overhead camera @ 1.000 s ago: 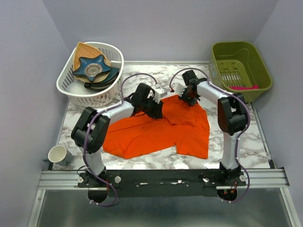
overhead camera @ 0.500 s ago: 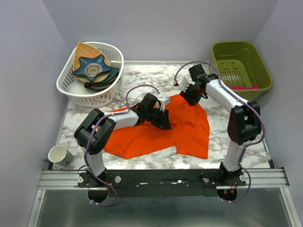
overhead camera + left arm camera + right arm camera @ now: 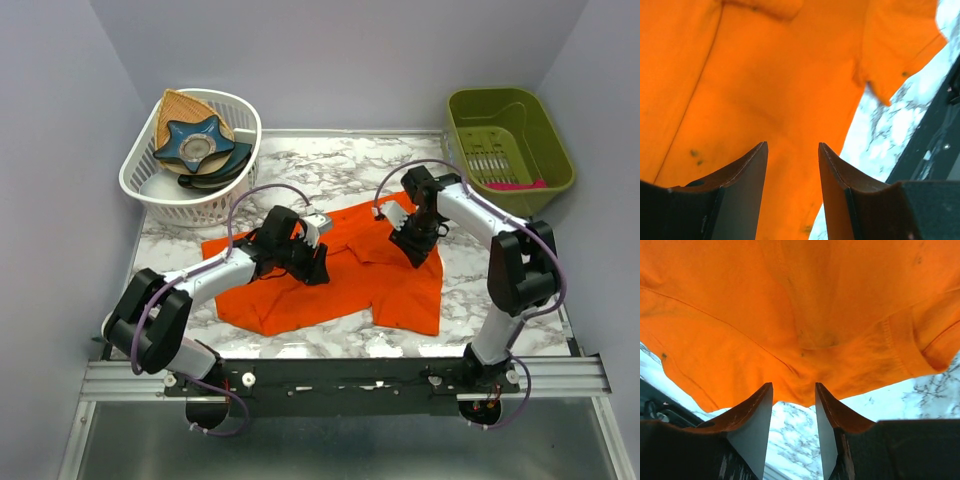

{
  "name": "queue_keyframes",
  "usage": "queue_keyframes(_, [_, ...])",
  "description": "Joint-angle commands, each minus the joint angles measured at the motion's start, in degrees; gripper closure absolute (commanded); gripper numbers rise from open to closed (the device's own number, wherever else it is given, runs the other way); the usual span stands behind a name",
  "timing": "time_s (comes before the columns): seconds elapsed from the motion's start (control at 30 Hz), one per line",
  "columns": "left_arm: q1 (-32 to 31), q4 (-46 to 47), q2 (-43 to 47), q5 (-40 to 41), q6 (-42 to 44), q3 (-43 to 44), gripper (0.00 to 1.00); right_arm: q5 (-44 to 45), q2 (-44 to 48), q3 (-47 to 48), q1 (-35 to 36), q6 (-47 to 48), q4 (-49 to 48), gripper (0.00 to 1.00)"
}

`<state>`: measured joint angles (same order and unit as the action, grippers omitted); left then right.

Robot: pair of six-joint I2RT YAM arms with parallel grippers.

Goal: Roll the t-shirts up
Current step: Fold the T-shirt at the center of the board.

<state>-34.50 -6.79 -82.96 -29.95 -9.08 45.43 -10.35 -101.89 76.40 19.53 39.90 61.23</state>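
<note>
The bright orange t-shirt [image 3: 360, 290] lies spread out on the marble table, with creases and a fold near its middle. My left gripper [image 3: 318, 268] is low over the shirt's middle. In the left wrist view [image 3: 792, 145] it is open, with only flat orange fabric [image 3: 765, 75] showing between the fingers. My right gripper [image 3: 408, 250] is over the shirt's right part. In the right wrist view [image 3: 794, 385] it is open, with bare marble between the fingers and the shirt's edge [image 3: 805, 300] just past the tips.
A white basket [image 3: 140, 185] at the back left holds a blue star-shaped dish [image 3: 195, 142] and a woven fan piece [image 3: 180, 105]. A green bin [image 3: 560, 160] at the back right holds a small pink item [image 3: 520, 185]. A white cup [image 3: 122, 326] stands at the front left.
The left gripper moved nearer and leftward, and more of the shirt's left part now shows. The right gripper moved from the shirt's far edge to over its right part.
</note>
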Motion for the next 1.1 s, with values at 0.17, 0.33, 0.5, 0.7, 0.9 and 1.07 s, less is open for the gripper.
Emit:
queue_keyframes(0.17, [2.8,-1.9,0.5,1.4,2.6,-1.2,0.46,-4.9,-7.0,1.6,-0.5,-4.7,1.8,0.52])
queue_keyframes(0.33, [3.1,-1.6,-0.4,1.4,1.9,-0.9,0.46,-4.9,-9.0,2.3,-0.5,-4.7,0.1,0.52])
queue_keyframes(0.5, [3.1,-1.4,-1.2,1.3,1.6,-0.4,0.46,-5.7,-10.4,3.9,-0.4,-4.9,0.1,0.53])
queue_keyframes(0.7, [3.1,-1.1,-2.4,1.0,1.5,-0.1,0.46,-4.1,-11.3,4.9,-0.5,-5.4,-1.2,0.58])
queue_keyframes(0.9, [3.1,0.6,-3.6,1.4,1.3,0.2,0.47,-4.2,-11.5,4.6,-0.5,-6.6,-1.1,0.84])
queue_keyframes(1.07, [3.1,2.3,-5.9,1.0,-0.4,1.7,0.47,-5.4,-10.8,7.5,-1.4,-7.7,4.1,0.96])
